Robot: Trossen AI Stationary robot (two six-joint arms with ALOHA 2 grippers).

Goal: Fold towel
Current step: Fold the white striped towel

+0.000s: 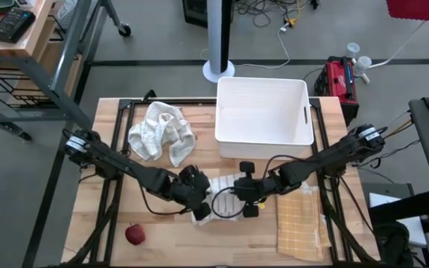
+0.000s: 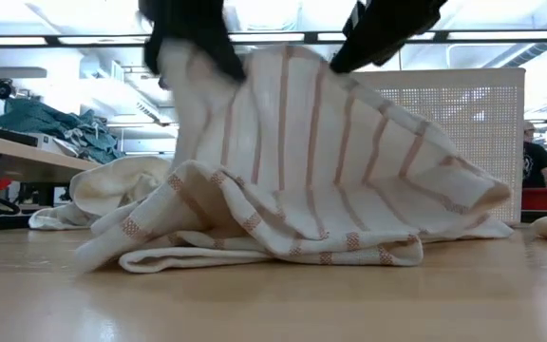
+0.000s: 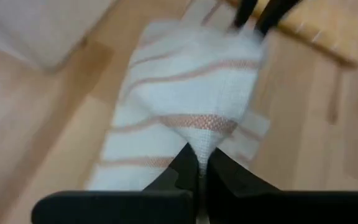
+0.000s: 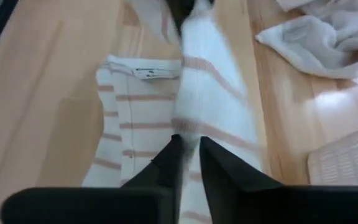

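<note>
The left gripper (image 3: 199,167) is pinched tight on a peak of the striped towel (image 3: 188,93), its two dark fingers (image 3: 178,169) pressed together with the white cloth and one orange band bunched between them, lifted off the wooden table (image 1: 170,238). From that pinch the towel slopes away and down toward the right gripper (image 4: 189,155), which meets it from the opposite side; the right gripper's fingers (image 4: 169,163) stand slightly parted around a raised ridge of the same towel, with cloth between them, so it reads as a loose hold on the fabric. In the high view the two grippers sit close together near the middle of the table, the left one (image 1: 197,195) and the right one (image 1: 246,195) with the towel (image 1: 216,202) bunched between and below them. The low view shows the towel (image 2: 292,180) pulled up into a tent from two high points, its lower edges lying in folds on the table. Beyond the left gripper, toward the far edge, lies a crumpled cream cloth (image 1: 161,132); beyond the right gripper stands a white bin (image 1: 263,112). Just beside the right gripper, on its outer side, rests a folded yellow checked cloth (image 1: 299,219). A red apple (image 1: 134,234) lies near the front edge, on the left gripper's outer side.
</note>
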